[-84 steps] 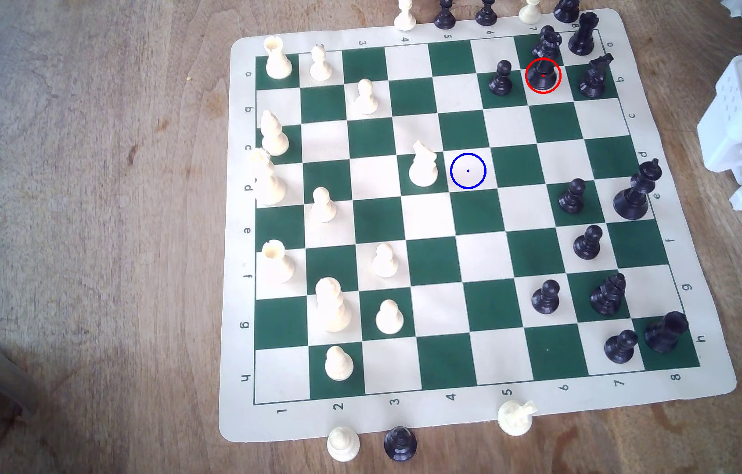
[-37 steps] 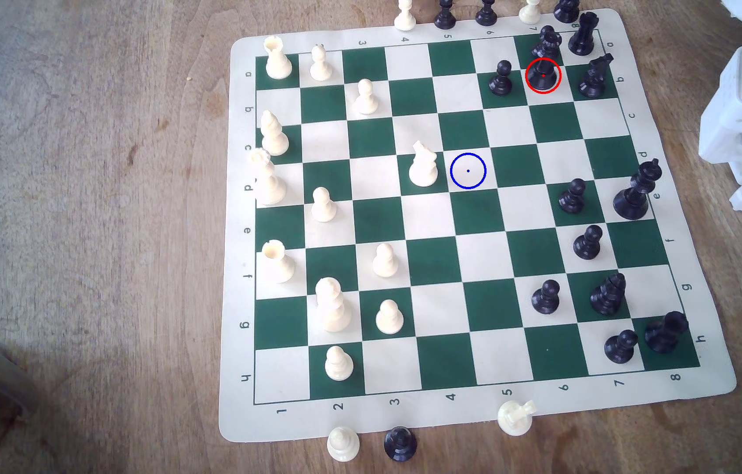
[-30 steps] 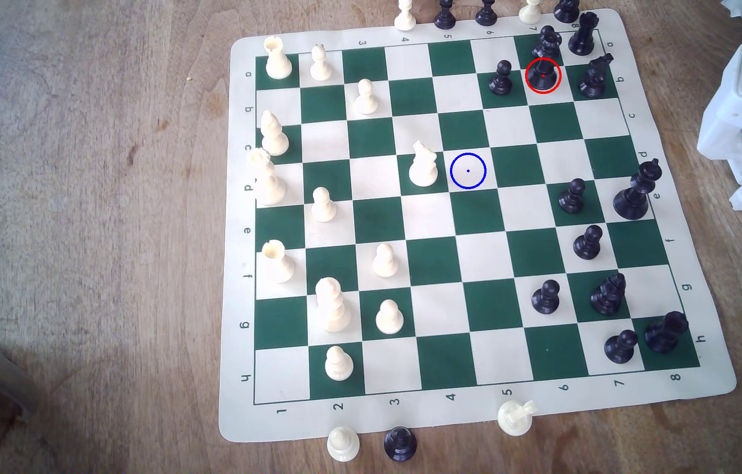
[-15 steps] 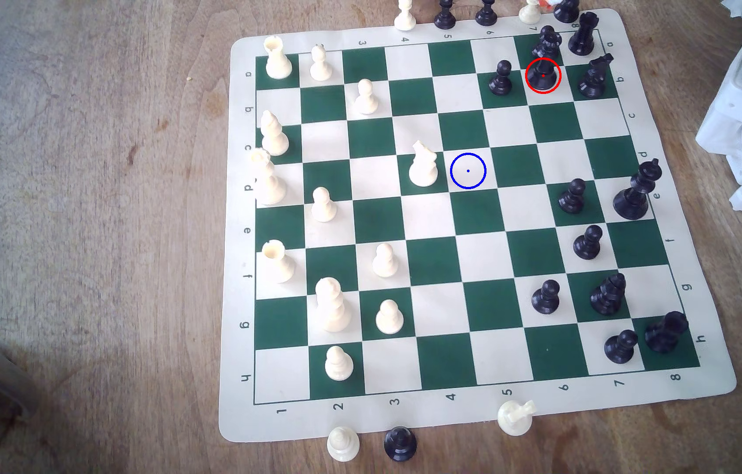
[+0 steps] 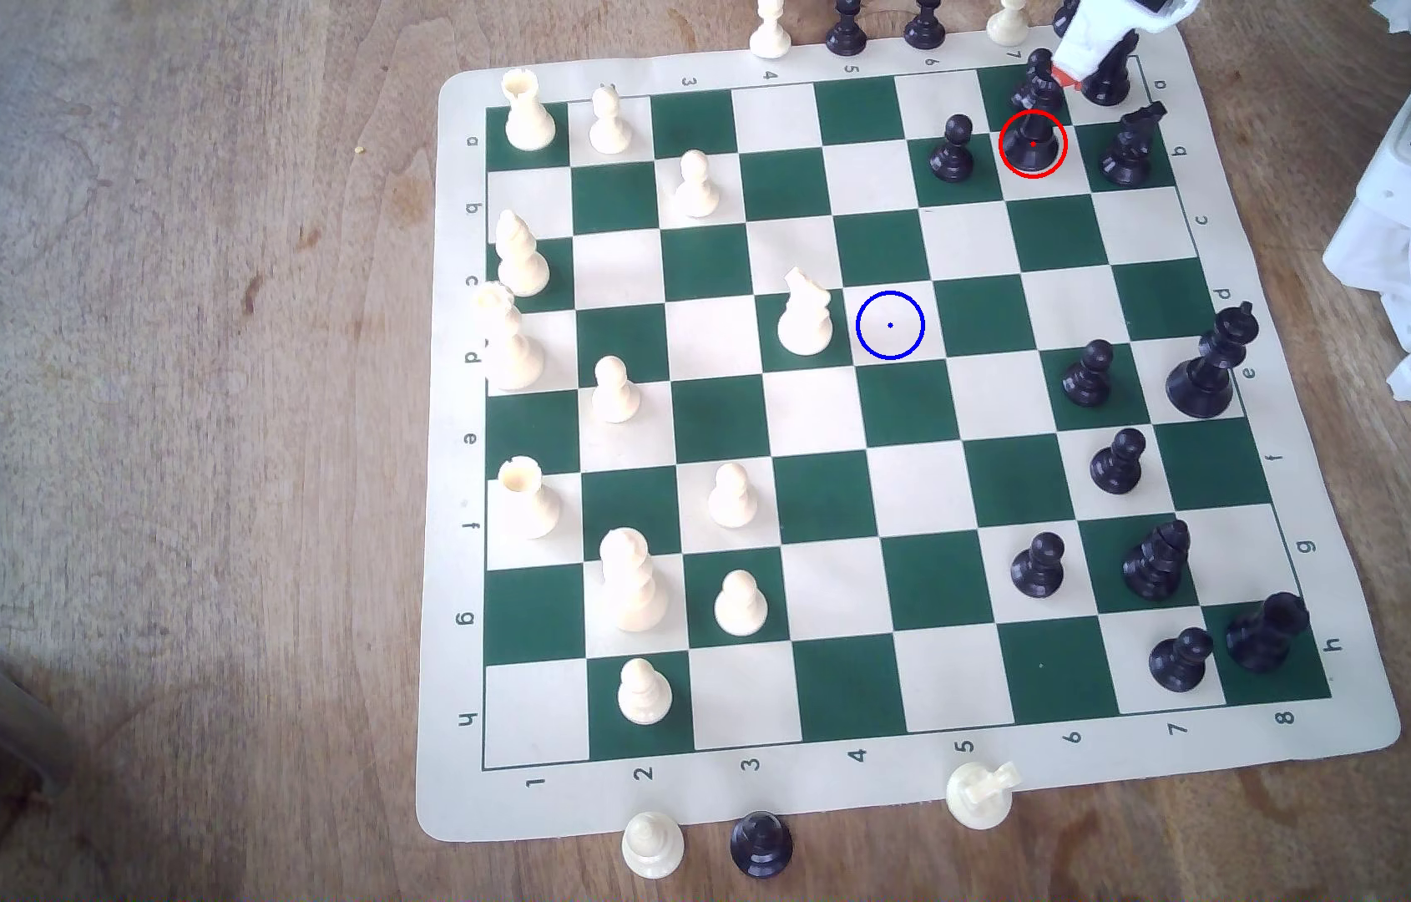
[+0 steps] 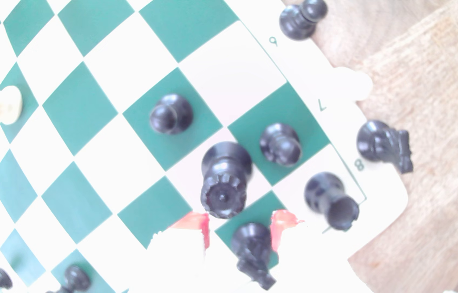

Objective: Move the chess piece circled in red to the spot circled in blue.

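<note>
Wrist view, pincer (image 6: 239, 222) part open above black queen (image 6: 223, 180) (upright), blue-ringed square (image 5: 890, 325) bare

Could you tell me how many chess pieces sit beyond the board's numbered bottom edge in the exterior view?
3: a white piece and a black piece side by side at the mat's edge, and a white knight on the border by the 5.

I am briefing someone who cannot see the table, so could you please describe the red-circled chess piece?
On the green-and-cream board, look to the corner nearest the white robot arm. The black queen stands there on a cream square. Unlike the ball-headed pawn beside it, its top is a notched crown.
</note>
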Controlling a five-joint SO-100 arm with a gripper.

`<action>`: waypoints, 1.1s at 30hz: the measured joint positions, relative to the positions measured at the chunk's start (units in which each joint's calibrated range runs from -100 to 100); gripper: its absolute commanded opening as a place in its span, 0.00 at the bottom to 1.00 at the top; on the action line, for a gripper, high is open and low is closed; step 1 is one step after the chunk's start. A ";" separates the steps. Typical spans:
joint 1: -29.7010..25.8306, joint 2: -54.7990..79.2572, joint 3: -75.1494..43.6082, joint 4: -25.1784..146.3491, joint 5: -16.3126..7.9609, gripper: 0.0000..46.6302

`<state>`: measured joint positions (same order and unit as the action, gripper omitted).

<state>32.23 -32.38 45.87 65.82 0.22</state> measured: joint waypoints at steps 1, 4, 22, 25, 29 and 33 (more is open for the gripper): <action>-0.29 0.00 0.45 -0.96 -0.49 0.29; -1.92 0.00 0.63 -3.03 -1.61 0.29; -2.21 0.00 6.51 -10.60 -1.95 0.29; -2.14 0.00 7.59 -11.31 -1.95 0.27; -2.14 0.00 8.50 -11.39 -1.47 0.25; -2.14 0.00 8.50 -11.39 -1.42 0.26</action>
<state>30.09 -32.38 54.36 54.42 -1.20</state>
